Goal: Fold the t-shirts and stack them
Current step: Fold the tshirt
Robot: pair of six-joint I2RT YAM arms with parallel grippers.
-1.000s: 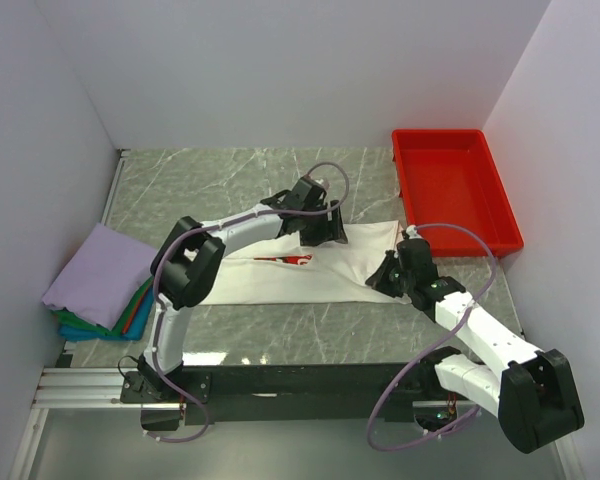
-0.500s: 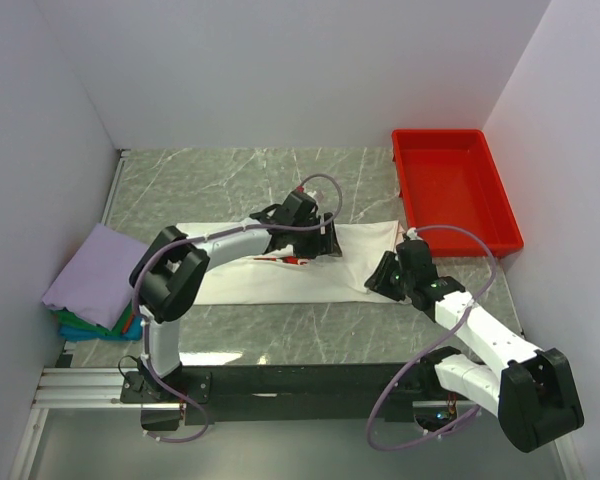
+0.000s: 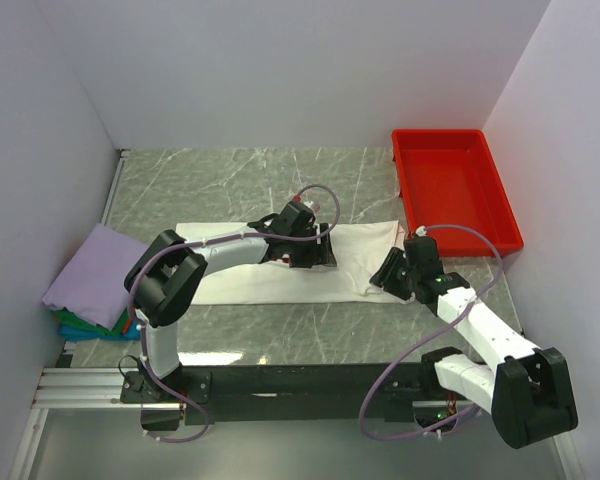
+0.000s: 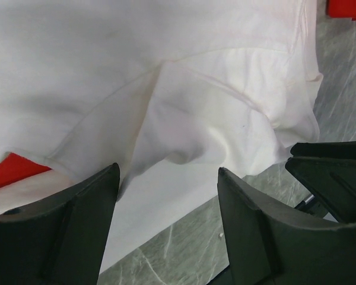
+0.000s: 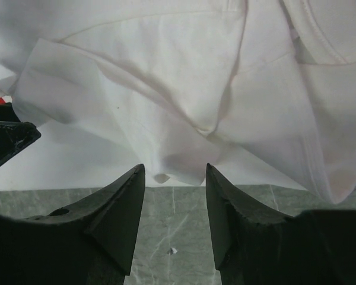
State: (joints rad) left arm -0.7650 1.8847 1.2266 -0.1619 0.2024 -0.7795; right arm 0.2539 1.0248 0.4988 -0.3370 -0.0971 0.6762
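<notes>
top view: the white shirt [image 3: 260, 285] lies flat on the table [image 3: 230, 185] as a long band. its long axis runs left to right, from near the middle-left of the table to just short of the red tray [image 3: 455, 190], which sits at the far right corner. the collar end cannot be told from here. the left fingers [image 3: 315, 257] hang over the middle of the band, beside a bit of its red print [image 3: 280, 259]. the right fingers [image 3: 388, 272] sit at the shirt's right end, at its near corner. well apart, against the left wall, is the stack of folded shirts [image 3: 95, 275], lavender on top with green and blue edges under it.

left wrist view: the left fingers [image 4: 101, 196] are spread wide, nothing grasped between them. under them the white shirt [image 4: 184, 101] shows a curved seam and a soft ridge of cloth, its hem running slantwise down to the bare table [image 4: 184, 249]. a patch of the red print [image 4: 12, 169] peeks out at the lower left. the black right fingers [image 4: 332, 175] show at the right edge, near the shirt's corner.

right wrist view: the right fingers [image 5: 127, 196] stand apart, clamped on nothing. the rumpled edge of the white shirt [image 5: 166, 89] lies just beyond their tips, with a small tab of cloth in the gap. a thick doubled hem curves down the right side. grey table [image 5: 172, 219] shows between the fingers.
</notes>
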